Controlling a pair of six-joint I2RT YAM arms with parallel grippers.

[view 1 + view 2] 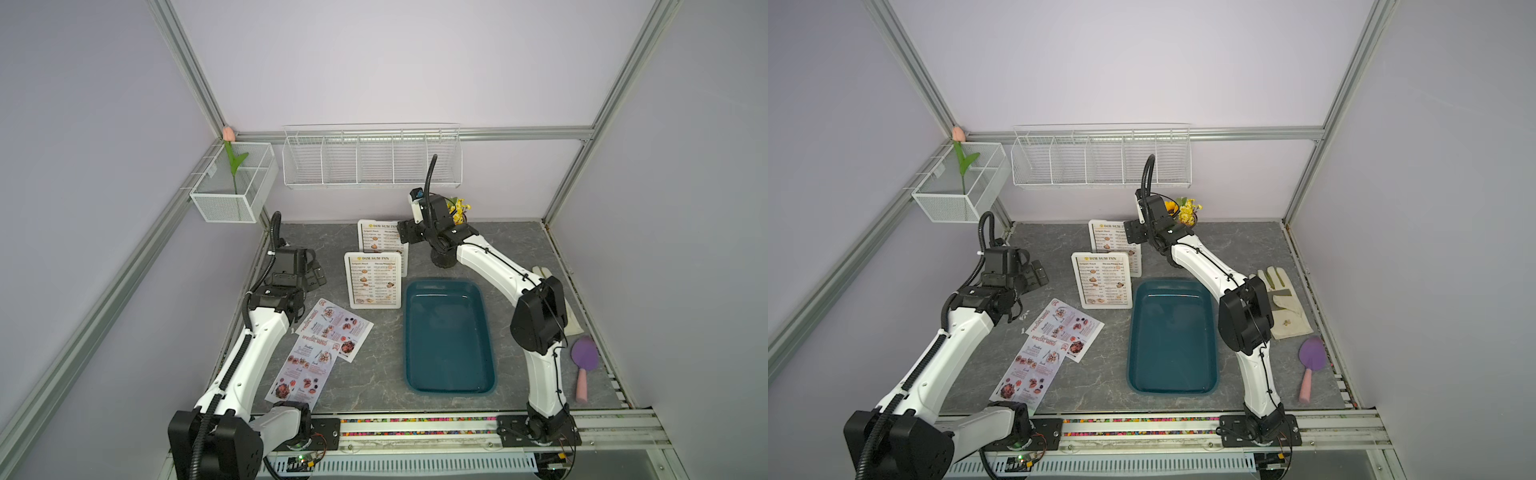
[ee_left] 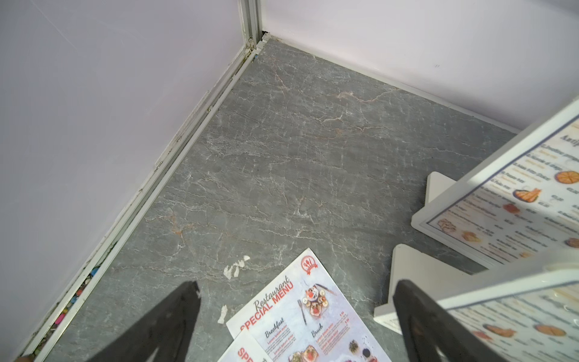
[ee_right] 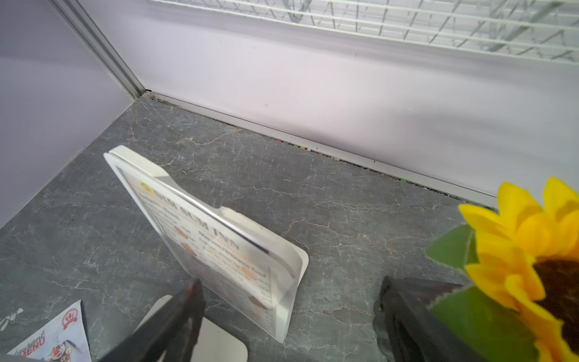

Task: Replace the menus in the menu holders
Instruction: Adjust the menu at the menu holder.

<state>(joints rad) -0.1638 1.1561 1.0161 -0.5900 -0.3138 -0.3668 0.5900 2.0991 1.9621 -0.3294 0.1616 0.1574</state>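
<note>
Black fingers (image 2: 175,319) of the left gripper (image 2: 297,283) stand spread wide, released, with nothing between them, hanging above the left side of the grey marbled table (image 2: 282,156). Just below them lie two pinkish menus headed SPECIAL MENU, flat on the table. These are the far special sheet (image 1: 337,326) and the near special sheet (image 1: 305,372), and the near one overlaps the far one's edge.

Right of that gripper stands the near menu holder (image 1: 374,280), upright, with a white DIM SUM INN menu (image 1: 1102,282) inside it, facing the near side. Behind it, and partly hidden by it, stands the far menu holder (image 1: 379,237), which holds a second DIM SUM INN menu (image 1: 1108,239).

The right gripper (image 3: 291,282) is likewise released, its fingers (image 3: 404,319) well apart and clamping nothing. It hovers at the far menu holder's upper right corner, and the right wrist view shows that holder's top edge just ahead of the fingertips. Whether a finger touches the frame I cannot tell.

A sunflower (image 3: 532,250) sits just right of this gripper, by the far wall. Nearer, right of the near menu holder, lies a dark teal tray (image 1: 449,340). At the table's right edge lie a pale glove (image 1: 1283,303) and, nearer, a purple trowel (image 1: 584,361) with a pink handle.
</note>
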